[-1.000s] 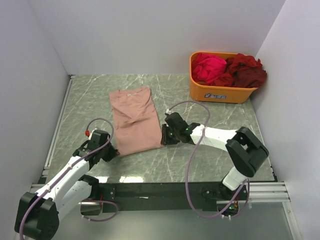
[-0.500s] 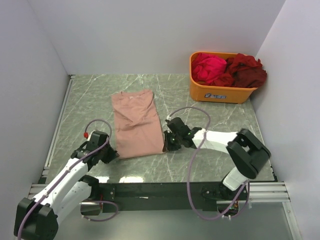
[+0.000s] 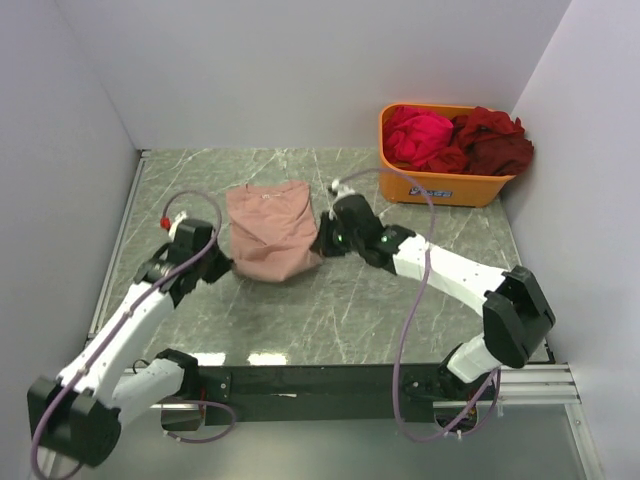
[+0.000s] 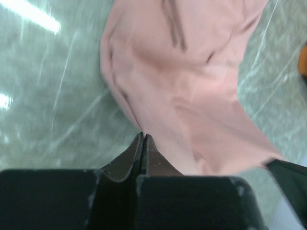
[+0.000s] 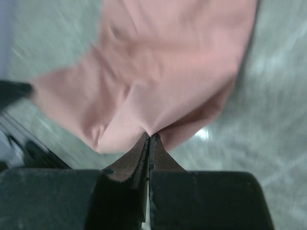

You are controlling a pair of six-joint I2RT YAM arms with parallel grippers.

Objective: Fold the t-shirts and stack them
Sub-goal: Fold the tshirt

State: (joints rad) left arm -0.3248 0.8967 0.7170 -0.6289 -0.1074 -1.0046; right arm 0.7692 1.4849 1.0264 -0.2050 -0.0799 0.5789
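The left gripper point(image 4: 143, 138) is pressed together on the near-left hem corner of the salmon-pink t-shirt point(image 3: 270, 232), and the right gripper point(image 5: 149, 137) pinches the near-right corner. The hem hangs raised over the counter point(image 3: 360, 320), with the collar end lying farther back. This looks like the hem-to-collar fold, so both corners should next travel far, kept level. There is open counter on the near side. The orange tub point(image 3: 440, 186) with the magenta t-shirt point(image 3: 415, 135) and the dark red t-shirt point(image 3: 495, 142) sits well apart, far right.

Top external: high behind near edge of counter point(image 3: 300, 320), facing down-forward; both wrist views close-up, sharing the pink t-shirt point(image 3: 270, 235).
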